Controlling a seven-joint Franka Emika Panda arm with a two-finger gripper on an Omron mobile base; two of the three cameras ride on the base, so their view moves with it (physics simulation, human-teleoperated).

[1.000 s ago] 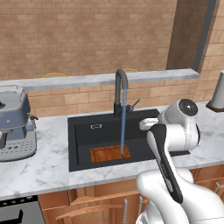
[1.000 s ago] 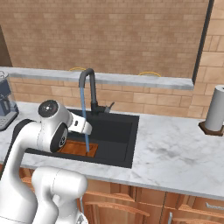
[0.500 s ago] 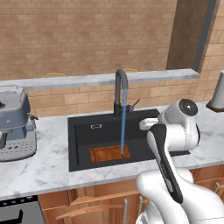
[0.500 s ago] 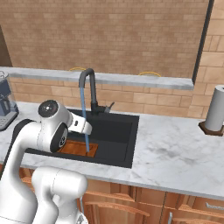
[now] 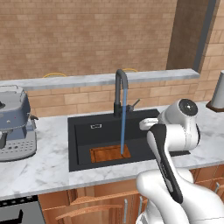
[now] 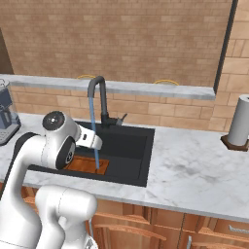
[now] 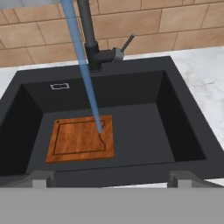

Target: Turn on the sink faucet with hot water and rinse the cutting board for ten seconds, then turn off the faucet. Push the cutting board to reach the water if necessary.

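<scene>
Gripper (image 7: 109,178) open, empty. Water (image 7: 86,78) strikes cutting board (image 7: 81,139) near sink (image 7: 175,113) front edge; faucet (image 7: 94,48) shut-off remains.

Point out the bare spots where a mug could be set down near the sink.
Bare marble between the sink and the paper towel roll; also between the sink and the coffee machine. Crowded: the basin's left floor, with the cutting board under the water.
</scene>
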